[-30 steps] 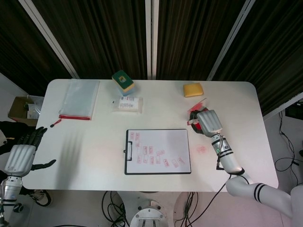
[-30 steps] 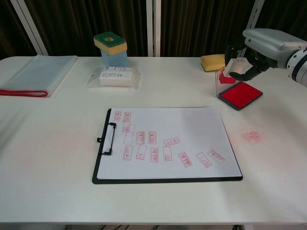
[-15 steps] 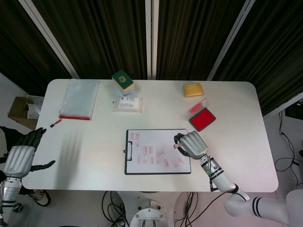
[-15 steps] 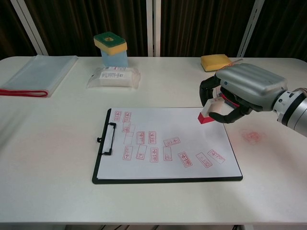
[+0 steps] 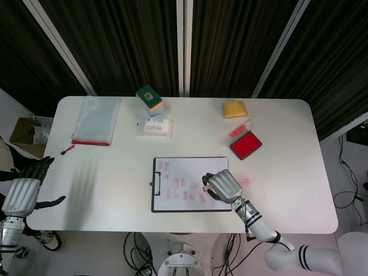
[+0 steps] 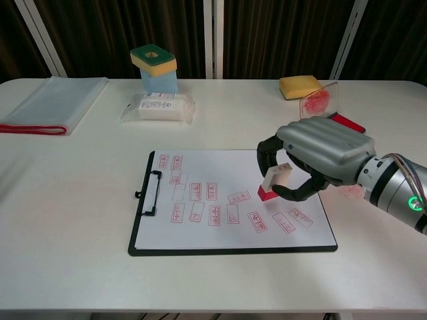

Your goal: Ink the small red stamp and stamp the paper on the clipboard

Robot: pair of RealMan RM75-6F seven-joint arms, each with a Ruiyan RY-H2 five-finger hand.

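My right hand (image 6: 313, 159) (image 5: 222, 186) holds the small red stamp (image 6: 274, 182), its red face down and tilted just above the paper (image 6: 213, 170) on the black clipboard (image 6: 143, 220). The stamp hangs over the paper's right half, next to several red prints (image 6: 200, 203). The open red ink pad (image 5: 245, 144) lies behind the hand at the table's right; in the chest view only its raised lid (image 6: 319, 101) and a corner show. My left hand (image 5: 22, 188) hangs off the table's left edge, fingers spread, holding nothing.
A yellow sponge (image 6: 297, 86) sits at the back right. A green-and-yellow sponge on a blue block (image 6: 155, 67) and a wrapped packet (image 6: 160, 107) stand at the back middle. A clear pouch with a red zip (image 6: 47, 103) lies back left. A red smudge (image 5: 244, 181) marks the table by the clipboard.
My right hand has carried the stamp from the ink pad across to the clipboard, then lower and further left over the paper. The left hand has barely moved.
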